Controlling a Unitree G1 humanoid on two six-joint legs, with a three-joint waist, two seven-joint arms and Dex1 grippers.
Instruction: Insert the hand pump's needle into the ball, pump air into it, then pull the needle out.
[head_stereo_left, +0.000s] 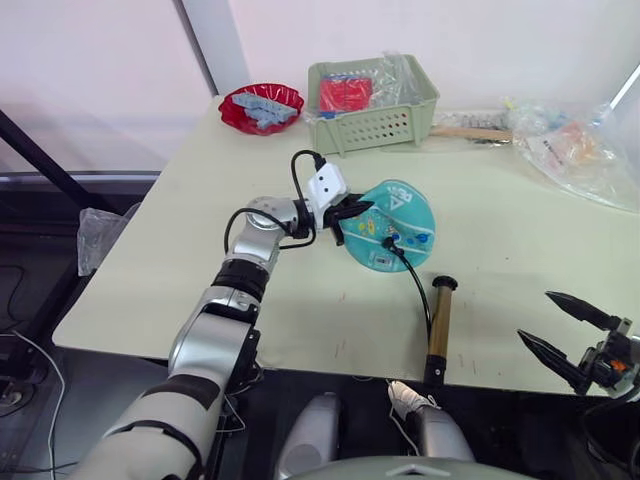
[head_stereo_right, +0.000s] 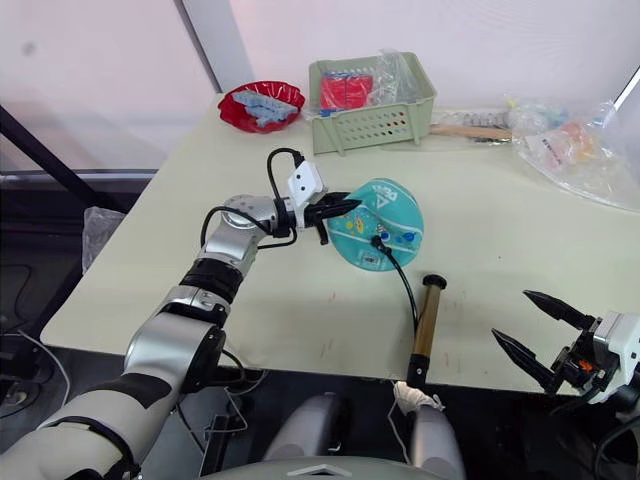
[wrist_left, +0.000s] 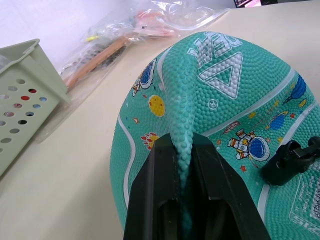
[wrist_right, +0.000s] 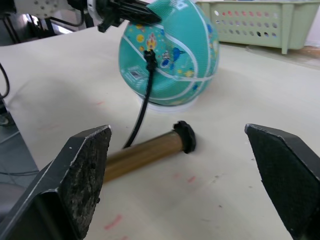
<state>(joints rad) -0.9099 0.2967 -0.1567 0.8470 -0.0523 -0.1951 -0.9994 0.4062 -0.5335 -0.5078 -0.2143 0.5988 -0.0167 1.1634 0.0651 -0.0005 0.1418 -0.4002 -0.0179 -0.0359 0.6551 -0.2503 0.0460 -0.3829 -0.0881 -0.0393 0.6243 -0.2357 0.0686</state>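
The teal ball (head_stereo_left: 395, 222) sits saggy near the middle of the table, on a white ring (wrist_right: 167, 106). My left gripper (head_stereo_left: 345, 214) is shut on a raised fold of the ball's skin (wrist_left: 180, 100) at its left side. The needle's black fitting (wrist_left: 289, 161) is stuck in the ball's near face, and the needle tip itself is hidden. From the fitting, the black hose (head_stereo_left: 418, 280) runs to the bronze hand pump (head_stereo_left: 439, 322), which lies near the table's front edge. My right gripper (head_stereo_left: 536, 316) hangs open, right of the pump and over the table near its front edge, holding nothing.
At the back of the table stand a green perforated basket (head_stereo_left: 372, 100) and a red bowl (head_stereo_left: 262, 107). Clear plastic bags (head_stereo_left: 570, 145) with odds and ends lie at the back right. The table's front edge (head_stereo_left: 330, 365) runs just below the pump.
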